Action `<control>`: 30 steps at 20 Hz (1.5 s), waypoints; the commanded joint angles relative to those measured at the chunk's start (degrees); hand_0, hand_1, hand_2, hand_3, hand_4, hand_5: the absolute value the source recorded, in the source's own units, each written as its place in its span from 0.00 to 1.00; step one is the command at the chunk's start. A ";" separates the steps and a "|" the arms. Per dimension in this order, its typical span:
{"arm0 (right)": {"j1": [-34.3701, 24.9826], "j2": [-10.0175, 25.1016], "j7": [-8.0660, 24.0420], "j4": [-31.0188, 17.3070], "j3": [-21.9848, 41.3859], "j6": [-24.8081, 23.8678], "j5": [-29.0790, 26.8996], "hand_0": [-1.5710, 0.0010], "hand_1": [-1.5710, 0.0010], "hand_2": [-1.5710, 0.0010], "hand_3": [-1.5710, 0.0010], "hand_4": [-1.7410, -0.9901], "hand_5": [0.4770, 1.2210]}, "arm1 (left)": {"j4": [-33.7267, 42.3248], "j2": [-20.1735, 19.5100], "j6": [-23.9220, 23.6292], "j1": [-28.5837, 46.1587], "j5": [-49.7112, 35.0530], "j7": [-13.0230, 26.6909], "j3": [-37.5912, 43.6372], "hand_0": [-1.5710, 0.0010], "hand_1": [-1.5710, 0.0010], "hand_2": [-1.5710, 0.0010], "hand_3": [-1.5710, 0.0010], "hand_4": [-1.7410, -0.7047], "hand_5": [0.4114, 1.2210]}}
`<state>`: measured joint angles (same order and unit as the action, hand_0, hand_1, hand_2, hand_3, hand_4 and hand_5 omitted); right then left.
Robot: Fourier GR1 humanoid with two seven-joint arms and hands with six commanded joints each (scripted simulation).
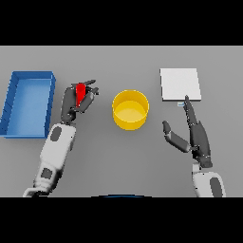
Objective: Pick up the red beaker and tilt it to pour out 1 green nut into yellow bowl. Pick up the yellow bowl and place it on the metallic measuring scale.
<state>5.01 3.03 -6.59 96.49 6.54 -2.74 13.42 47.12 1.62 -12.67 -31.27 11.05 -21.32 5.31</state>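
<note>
So the left hand (74,102) has its fingers (90,93) wrapped around the red beaker (81,91), sitting off to the left of the yellow bowl (130,110), which stands upright in the middle of the grey counter (118,161). There's nothing inside the bowl. Right of the bowl, up a bit, there's the metallic measuring scale (180,84). The right hand (194,135) is just below the scale, fingers straight, holding nothing. A blue tray (28,104) sits far left of the bowl.
</note>
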 commanded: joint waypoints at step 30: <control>0.98 -0.24 -1.60 0.08 1.26 -0.17 1.98 1.00 1.00 1.00 1.00 0.91 0.27 | 3.11 -16.44 25.86 -25.49 44.64 20.99 -43.73 0.00 0.00 0.00 0.00 0.12 0.99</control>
<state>5.96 2.76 -8.15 96.58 7.81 -2.89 15.40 50.23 -14.78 13.19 -56.76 55.71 -0.28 -38.41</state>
